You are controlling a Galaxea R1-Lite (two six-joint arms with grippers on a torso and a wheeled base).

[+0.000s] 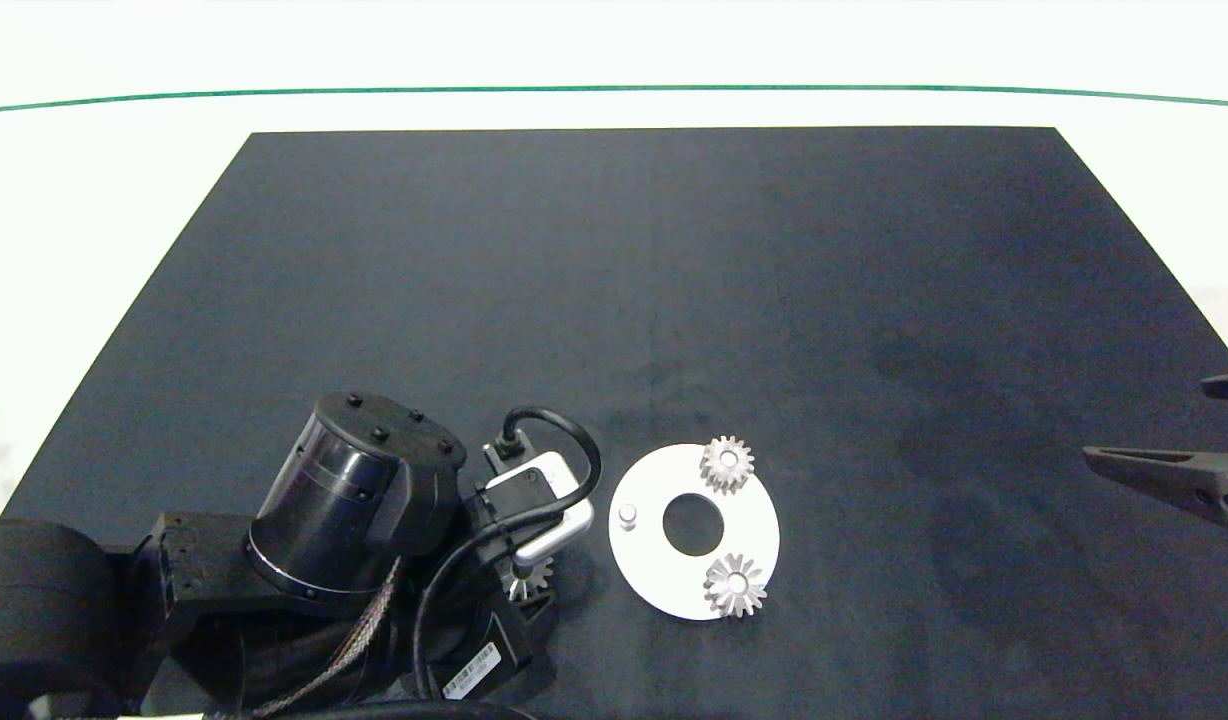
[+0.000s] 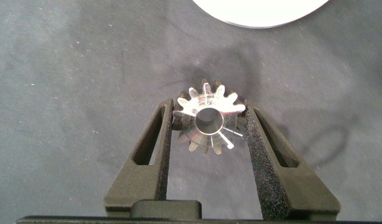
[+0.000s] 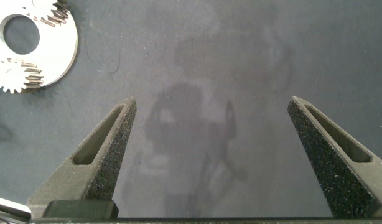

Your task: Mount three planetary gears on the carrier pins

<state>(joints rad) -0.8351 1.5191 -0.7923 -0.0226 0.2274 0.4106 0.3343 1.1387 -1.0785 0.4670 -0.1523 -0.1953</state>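
Note:
A flat white disc (image 1: 654, 570) lies on the black mat. Two silver planetary gears (image 1: 726, 463) (image 1: 735, 585) sit on carrier pins at its far and near right. The third carrier pin (image 1: 627, 514), on the disc's left side, stands bare. My left gripper (image 2: 208, 109) is shut on a third planetary gear (image 2: 206, 121), its pads pressing both sides of the teeth. That gear (image 1: 527, 578) shows just left of the disc, half hidden under the left wrist. My right gripper (image 1: 1144, 417) is open and holds nothing at the mat's right edge.
The black mat (image 1: 674, 280) covers most of the white table. The disc's rim (image 2: 259, 12) lies just beyond the held gear. In the right wrist view the disc (image 3: 60, 43) is far from the open right gripper (image 3: 213, 99).

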